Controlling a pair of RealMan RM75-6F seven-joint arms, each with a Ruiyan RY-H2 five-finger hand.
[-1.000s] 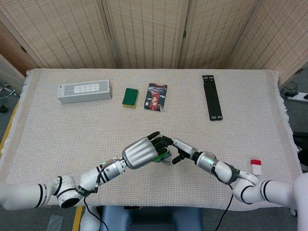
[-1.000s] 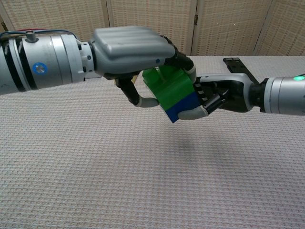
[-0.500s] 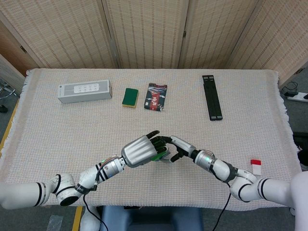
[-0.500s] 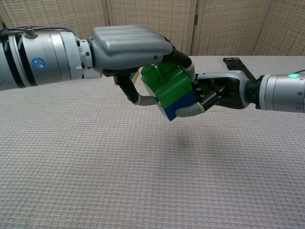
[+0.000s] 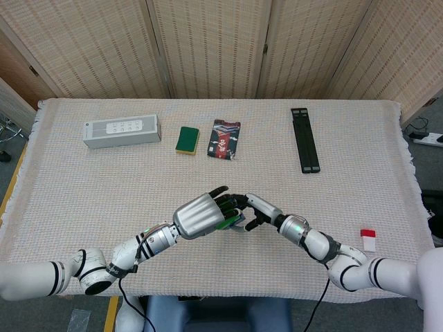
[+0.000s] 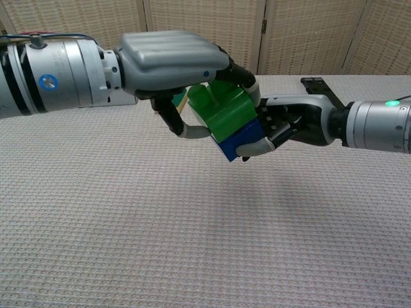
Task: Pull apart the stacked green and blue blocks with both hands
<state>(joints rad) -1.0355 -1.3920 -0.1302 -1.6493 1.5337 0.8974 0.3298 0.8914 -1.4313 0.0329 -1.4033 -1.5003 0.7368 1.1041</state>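
Up in the air, the left hand (image 6: 173, 61) gripped the green block (image 6: 221, 112) from above. Right under it, the right hand (image 6: 282, 125) pinched the blue block (image 6: 241, 138), so they could pull opposite ways

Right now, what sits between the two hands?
The stacked green block and blue block, gripped by left hand and right hand; clearest in chest view.

Silver ribbed shell on the left robot hand (image 6: 173, 61); black, grey-tipped fingers (image 6: 253, 148); white arms with black bands.
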